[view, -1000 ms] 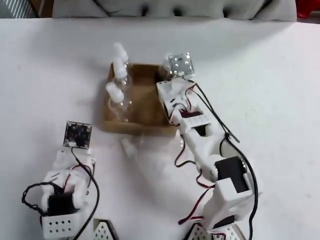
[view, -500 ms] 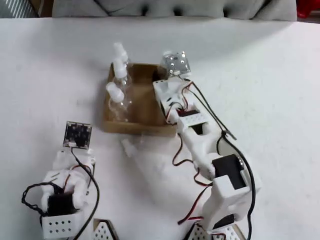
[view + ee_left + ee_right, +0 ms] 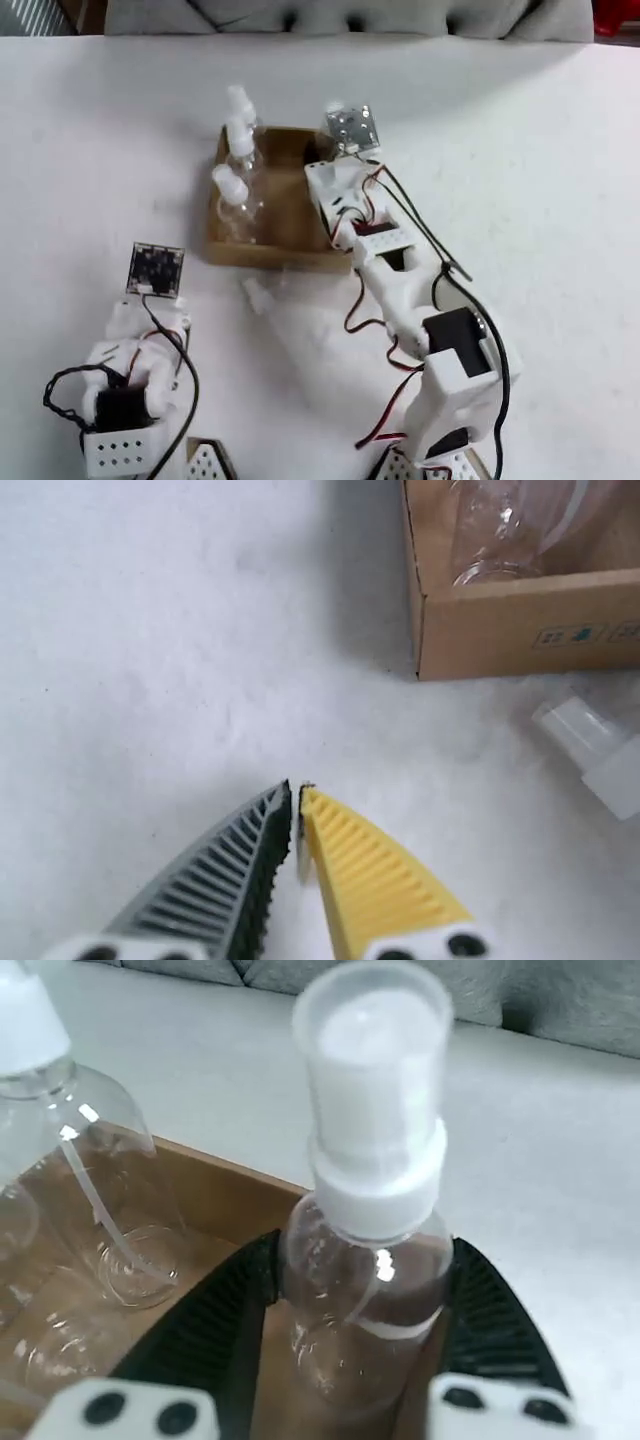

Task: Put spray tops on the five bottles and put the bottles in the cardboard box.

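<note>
Table [image 3: 560,200], box [image 3: 270,258] mid. R gripper [image 3: 365,1260] clamped on bottle [image 3: 372,1185], top on, upright, at box's R far corner, apart from 3 bottles [image 3: 238,150] standing along its L wall. Can't tell if base touches box floor. Long axis vertical, box directly under, so prob. just lower & let go. L gripper [image 3: 297,805] pinched shut, empty, over table L of box. Loose bottle [image 3: 262,297] lies flat just outside box's near wall, btwn arms, top end twd L arm.
</note>
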Controlling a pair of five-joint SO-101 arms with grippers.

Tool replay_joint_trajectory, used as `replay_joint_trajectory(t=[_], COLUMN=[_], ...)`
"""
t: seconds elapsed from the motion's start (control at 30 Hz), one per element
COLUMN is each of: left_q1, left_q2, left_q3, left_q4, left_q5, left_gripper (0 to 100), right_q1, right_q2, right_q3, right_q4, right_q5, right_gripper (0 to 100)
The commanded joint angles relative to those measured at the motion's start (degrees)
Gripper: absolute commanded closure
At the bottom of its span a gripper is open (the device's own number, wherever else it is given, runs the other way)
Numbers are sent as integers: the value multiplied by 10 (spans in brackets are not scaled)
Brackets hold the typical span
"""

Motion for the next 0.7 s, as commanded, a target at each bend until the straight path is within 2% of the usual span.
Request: replay_joint_trajectory(t=[0.0, 0.3, 0.53, 0.67], left_q1=[-7, -8, -8, -8], left_q2=[-6, -6, -6, -6], left_q3=[-2, -2, -2, -2], left_q4=[-4, -4, -4, -4], left_q5=[-4, -4, -4, -4], left_gripper=[980, 980, 980, 980], right_q1=[-7, -12, -21, -22], right_q2=[0, 0, 0, 0], right_q3=[6, 16, 26, 26], right_q4=[-2, -5, -5, -5], right_q5=[7, 7, 8, 8], right_gripper=[825, 819, 669, 660])
